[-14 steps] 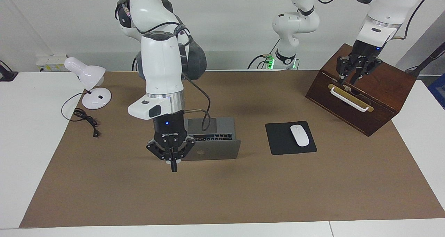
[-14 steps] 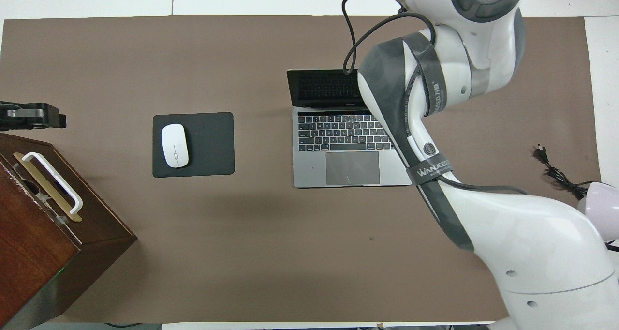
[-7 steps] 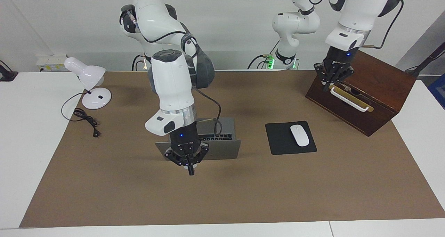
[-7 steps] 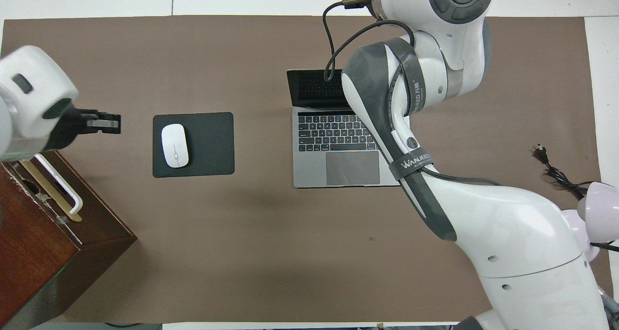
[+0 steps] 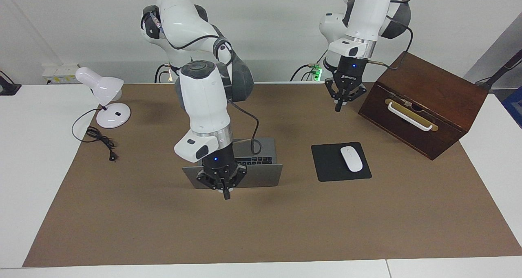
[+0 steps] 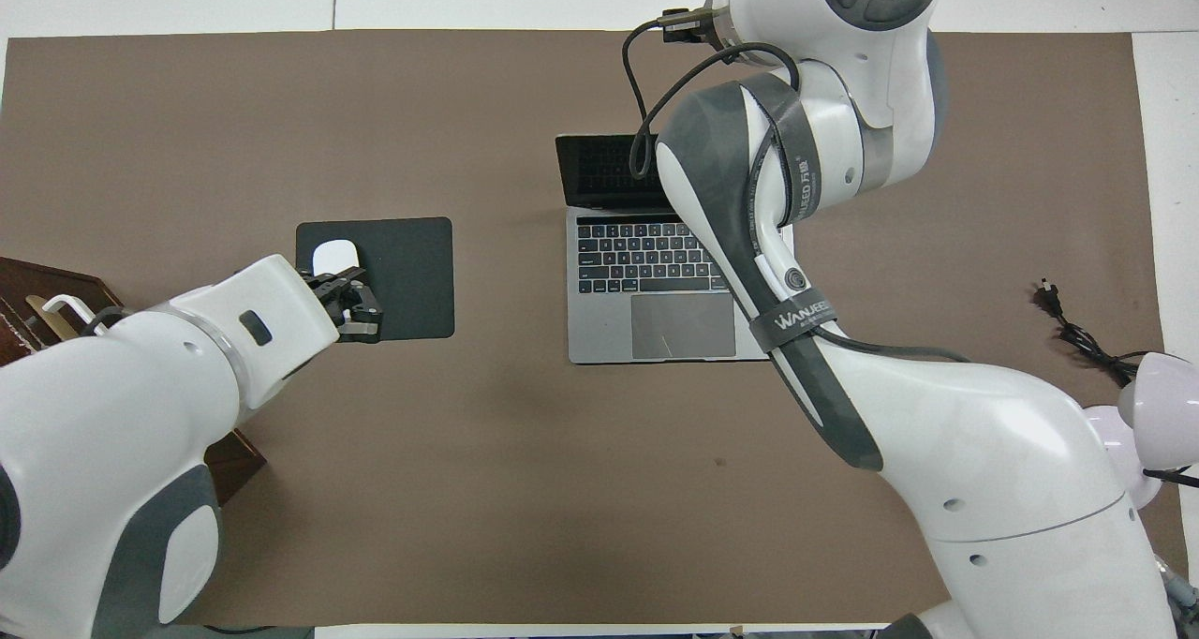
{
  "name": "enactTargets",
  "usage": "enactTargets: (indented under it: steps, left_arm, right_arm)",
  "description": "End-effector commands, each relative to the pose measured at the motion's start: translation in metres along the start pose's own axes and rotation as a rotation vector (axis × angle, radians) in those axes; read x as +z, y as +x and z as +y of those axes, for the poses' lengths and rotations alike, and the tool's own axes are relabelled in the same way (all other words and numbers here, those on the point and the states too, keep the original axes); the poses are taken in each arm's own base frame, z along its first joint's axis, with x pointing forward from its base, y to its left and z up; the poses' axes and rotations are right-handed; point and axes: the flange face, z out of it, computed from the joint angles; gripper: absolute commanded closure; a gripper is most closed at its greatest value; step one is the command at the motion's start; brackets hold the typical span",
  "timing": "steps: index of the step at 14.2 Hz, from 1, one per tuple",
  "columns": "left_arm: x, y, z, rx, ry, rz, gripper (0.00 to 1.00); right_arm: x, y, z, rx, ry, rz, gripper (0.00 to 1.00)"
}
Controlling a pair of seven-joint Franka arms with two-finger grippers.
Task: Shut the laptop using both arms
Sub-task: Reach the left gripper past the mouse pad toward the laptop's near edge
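Silver-grey aluminium laptop (image 5: 261, 174) stands open on the brown mat (image 5: 261, 229) covering the tabletop (image 5: 32, 155), near the middle and toward the right arm's end. Its lid is raised with the outer face turned away from the robots, and its hinge line and long axis run along the table from one arm's end to the other.

The right gripper (image 5: 224, 193) hangs well above the table, just beside the lid's outer face and upper edge. Its fingers (image 5: 225, 194) look drawn together with nothing between them; contact with the lid cannot be confirmed. The lid lies on the robots' side of these fingers, so a push toward the robots would likely fold it down onto the keyboard.

The left gripper (image 5: 341, 102) is in the air over the mouse pad, well apart from the laptop; its fingers appear nearly closed and empty. The right arm is therefore much the nearer. A black mouse pad (image 5: 340, 162) with a white mouse (image 5: 351, 158) lies between the laptop and the box.
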Motion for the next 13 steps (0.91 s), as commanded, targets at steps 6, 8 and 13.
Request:
enactTargets:
  steps: [6, 8, 13]
  left_arm:
    - [0.049, -0.02, 0.07, 0.076, -0.095, 0.144, 1.0]
    - [0.073, -0.029, 0.086, 0.097, -0.112, 0.173, 1.0]
    - [0.131, -0.051, 0.117, 0.103, -0.151, 0.235, 1.0]
  right_arm:
    - [0.01, -0.011, 0.005, 0.016, -0.009, -0.132, 1.0]
    - [0.011, -0.014, 0.012, 0.024, -0.021, -0.168, 1.0]
    - [0.015, -0.021, 0.016, 0.031, -0.026, -0.234, 1.0]
